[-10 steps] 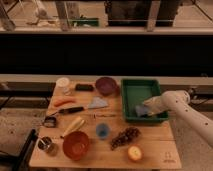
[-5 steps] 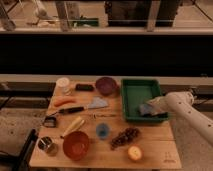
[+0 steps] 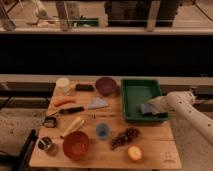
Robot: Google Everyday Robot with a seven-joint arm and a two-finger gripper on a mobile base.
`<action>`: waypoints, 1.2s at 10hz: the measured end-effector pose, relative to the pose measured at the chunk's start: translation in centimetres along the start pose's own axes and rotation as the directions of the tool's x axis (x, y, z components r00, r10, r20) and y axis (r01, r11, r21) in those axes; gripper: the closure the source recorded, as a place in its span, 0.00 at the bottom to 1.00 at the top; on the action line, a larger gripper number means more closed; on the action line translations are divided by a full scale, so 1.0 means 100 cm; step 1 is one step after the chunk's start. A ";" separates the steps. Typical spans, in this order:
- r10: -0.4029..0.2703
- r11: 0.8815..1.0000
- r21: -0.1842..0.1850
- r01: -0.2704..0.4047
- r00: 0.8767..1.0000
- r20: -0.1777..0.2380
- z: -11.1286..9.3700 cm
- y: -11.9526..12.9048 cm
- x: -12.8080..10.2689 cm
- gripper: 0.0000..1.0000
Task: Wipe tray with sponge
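The dark-green tray (image 3: 136, 94) sits at the right back of the wooden table. The blue-grey sponge (image 3: 145, 108) lies low inside the tray near its front right corner. My gripper (image 3: 151, 107) reaches in from the right on a white arm (image 3: 185, 104), and it is shut on the sponge and presses it against the tray floor. The gripper hides part of the sponge.
Left of the tray are a purple bowl (image 3: 106, 85), a white cup (image 3: 63, 83), a carrot (image 3: 65, 101) and a black-handled tool with a pale-blue blade (image 3: 98, 104). In front are a blue cup (image 3: 102, 131), grapes (image 3: 125, 137), an orange bowl (image 3: 76, 145) and a round fruit (image 3: 134, 153).
My gripper with the sponge has slid a little to the right along the front of the tray. Nothing else moved.
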 end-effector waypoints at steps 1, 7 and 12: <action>0.000 1.000 0.000 0.000 1.000 0.000 0.000 0.000 0.000 1.00; 0.003 1.000 -0.003 -0.003 1.000 0.001 0.001 0.002 0.001 1.00; 0.015 1.000 -0.007 -0.015 1.000 -0.011 -0.003 -0.006 0.010 1.00</action>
